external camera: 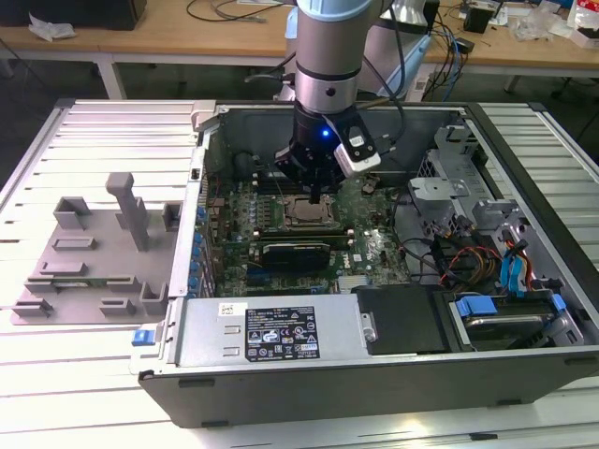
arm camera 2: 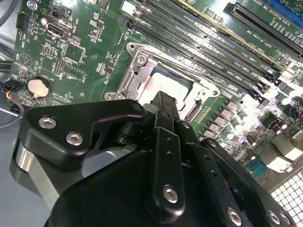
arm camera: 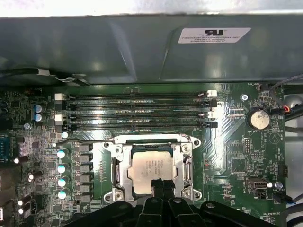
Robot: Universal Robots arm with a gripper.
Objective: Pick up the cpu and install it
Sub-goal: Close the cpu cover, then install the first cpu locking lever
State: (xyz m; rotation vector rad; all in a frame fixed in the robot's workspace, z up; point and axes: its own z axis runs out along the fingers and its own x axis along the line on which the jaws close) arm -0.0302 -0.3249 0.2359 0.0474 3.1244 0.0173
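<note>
cpu (arm camera: 152,163) sat flat inside the socket frame (arm camera: 120,166) on the motherboard (arm camera: 227,161), silver top up, edges square to the frame in both wrist views. Gripper (arm camera: 161,185) was over one edge of the chip, fingers pinched together with nothing between them, so not grasping the cpu. Tips looked at or just above the lid; couldn't tell if they touched. Memory slots (arm camera: 137,111) ran just beyond the socket, apart from the fingers. In the exterior view the arm stood vertical inside the open case (external camera: 393,374); grey fixture (external camera: 94,253) lay on that view's left, well apart. Judgement: pick and placement looked done, seating stage in hand. Couldn't tell whether the frame was latched. Any further move called for a straight vertical path, no sideways drag across the chip.
</note>
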